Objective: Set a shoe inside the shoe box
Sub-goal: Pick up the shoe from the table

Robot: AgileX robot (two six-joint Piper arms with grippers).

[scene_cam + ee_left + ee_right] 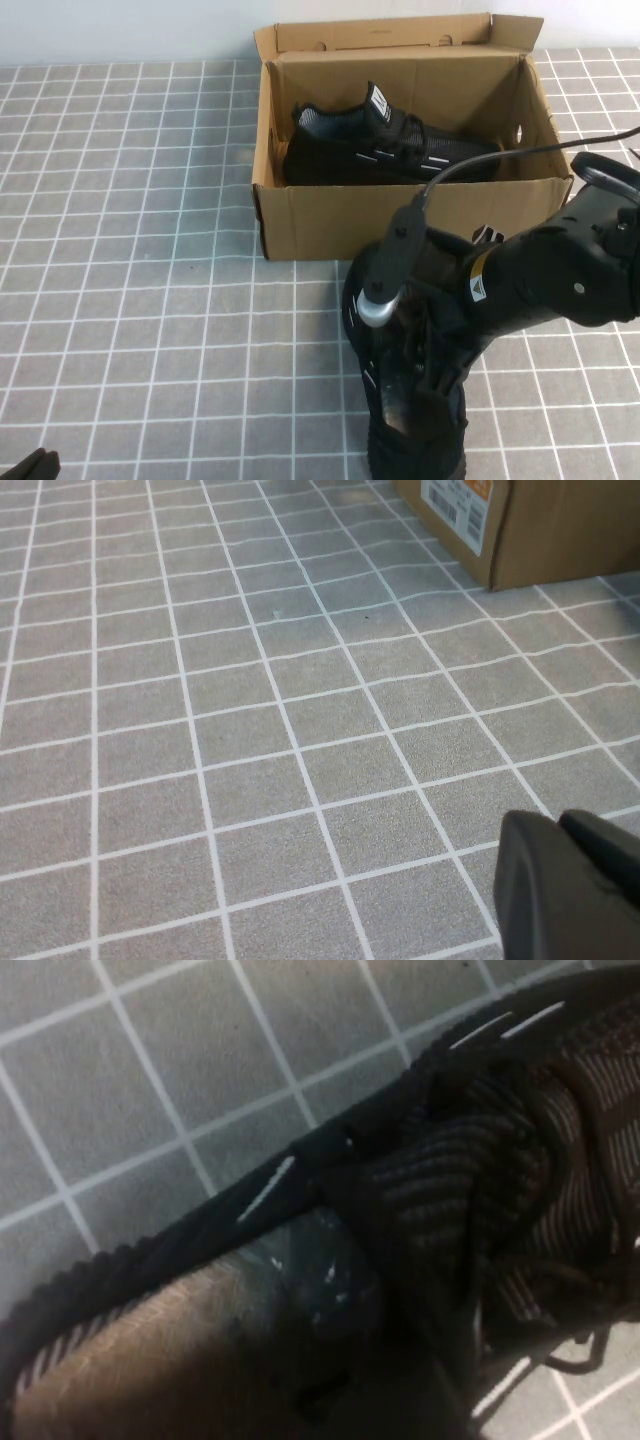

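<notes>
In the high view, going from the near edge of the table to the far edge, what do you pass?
Shoe on the table under the right end effector → front wall of the shoe box → second shoe inside the box → raised box lid. The left end effector sits at the near left corner.

Grey tiled tabletop — w/ shoe box & shoe on it.

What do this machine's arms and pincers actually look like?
The right arm is chunky matte black with rounded joints, a yellow warning sticker, a silver knob and a black cable looping off it. Its right pincer is dark. Of the left pincer only rounded black fingers show.
</notes>
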